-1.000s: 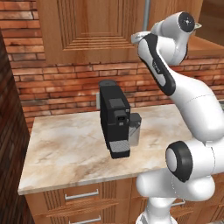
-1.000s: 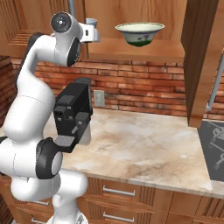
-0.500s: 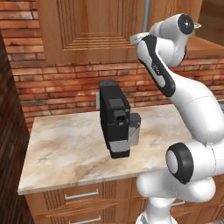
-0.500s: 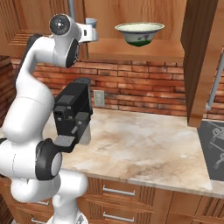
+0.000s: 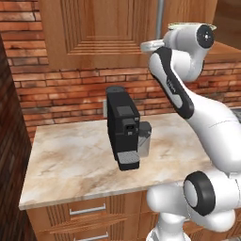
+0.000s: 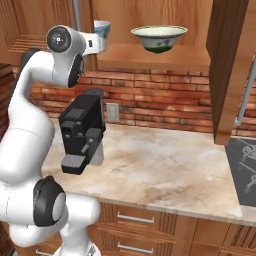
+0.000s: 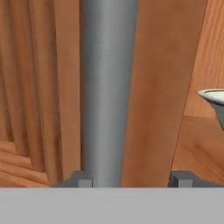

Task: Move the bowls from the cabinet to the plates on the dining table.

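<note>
The cabinet (image 5: 101, 33) has its left door closed, with a long grey bar handle (image 5: 160, 19) at the door's edge. In the hand view the handle (image 7: 109, 87) stands between my fingertips (image 7: 81, 179). My gripper (image 7: 130, 180) straddles it, open, with a gap on the right side. The hand (image 5: 149, 45) is raised to the handle's lower end. On the open shelf sits a pale cream-green bowl (image 6: 159, 37) (image 7: 214, 98). A white and bluish bowl (image 6: 102, 29) stands partly hidden behind my hand. The plates and the dining table are out of view.
A black coffee machine (image 5: 123, 127) (image 6: 82, 130) stands on the marble counter (image 6: 165, 165) below the cabinet, in front of a brick wall. The cabinet's right door (image 6: 227, 70) hangs open. A dark inset panel (image 6: 245, 170) is at the counter's right end.
The fingers are wide open around the handle. The arm has moved lower, and the bowls have hardly moved.
</note>
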Motion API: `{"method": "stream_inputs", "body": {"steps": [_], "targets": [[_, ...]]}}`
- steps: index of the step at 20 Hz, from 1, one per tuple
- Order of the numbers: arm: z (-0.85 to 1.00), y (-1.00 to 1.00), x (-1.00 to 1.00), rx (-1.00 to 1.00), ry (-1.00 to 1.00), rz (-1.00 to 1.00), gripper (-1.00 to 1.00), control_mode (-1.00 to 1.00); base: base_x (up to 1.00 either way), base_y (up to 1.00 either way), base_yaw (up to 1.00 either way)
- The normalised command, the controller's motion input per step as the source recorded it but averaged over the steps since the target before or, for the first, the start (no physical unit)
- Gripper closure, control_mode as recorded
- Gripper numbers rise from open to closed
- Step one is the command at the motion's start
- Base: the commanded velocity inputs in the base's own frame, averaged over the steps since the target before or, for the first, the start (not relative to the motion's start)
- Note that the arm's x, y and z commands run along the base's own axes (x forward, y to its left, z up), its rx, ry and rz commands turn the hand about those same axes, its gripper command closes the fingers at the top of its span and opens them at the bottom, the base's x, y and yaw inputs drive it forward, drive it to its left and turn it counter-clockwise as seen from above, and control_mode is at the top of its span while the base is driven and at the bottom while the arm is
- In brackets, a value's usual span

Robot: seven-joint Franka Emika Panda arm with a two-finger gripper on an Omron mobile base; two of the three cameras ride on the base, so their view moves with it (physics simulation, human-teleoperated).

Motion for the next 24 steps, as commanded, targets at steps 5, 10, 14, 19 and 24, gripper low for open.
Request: {"method": "stream_inputs", "body": {"steps": [5, 10, 14, 19, 24], "targets": [[0.0, 0.52, -0.89, 0.0, -0.16, 0.0, 1.0, -1.0, 0.0, 0.0, 0.0], [0.0, 0.73, -0.86, 0.0, -0.15, 0.0, 1.0, -1.0, 0.0, 0.0, 0.0], [-0.02, 0.93, -0.67, 0.0, -0.09, 0.0, -1.0, -1.0, 0.0, 0.0, 0.0], [0.26, 0.2, -0.75, 0.15, -0.07, 0.0, -1.0, -1.0, 0.0, 0.0, 0.0], [0.45, -0.08, -0.65, 0.31, -0.02, 0.0, -1.0, -1.0, 0.0, 0.0, 0.0]]}}
